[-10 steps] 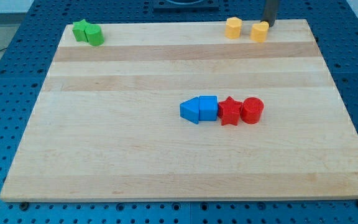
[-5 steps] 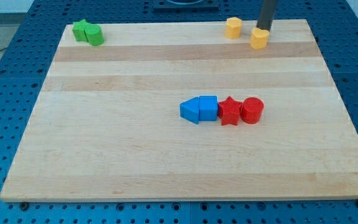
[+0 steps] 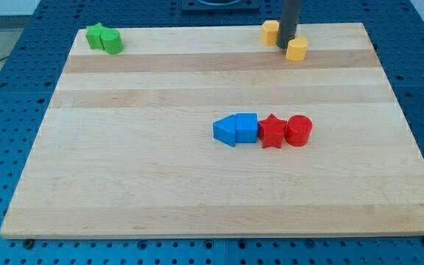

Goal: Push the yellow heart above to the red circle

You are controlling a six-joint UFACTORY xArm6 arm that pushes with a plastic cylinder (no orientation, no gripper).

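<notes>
The yellow heart (image 3: 297, 49) lies near the board's top edge, right of centre. My tip (image 3: 285, 46) stands just to its upper left, touching it, between it and a second yellow block (image 3: 270, 32) further to the view's left. The red circle (image 3: 299, 129) sits near the board's middle, straight below the heart, at the right end of a row of blocks.
Left of the red circle in the same row are a red star (image 3: 272, 132), a blue block (image 3: 246, 127) and a blue triangular block (image 3: 225, 130), all touching. Two green blocks (image 3: 104, 38) sit at the wooden board's (image 3: 160, 184) top left corner.
My tip has moved to the view's left and down, from the heart's upper right to its upper left. The yellow heart has slid left and down. The other yellow block has shifted slightly left.
</notes>
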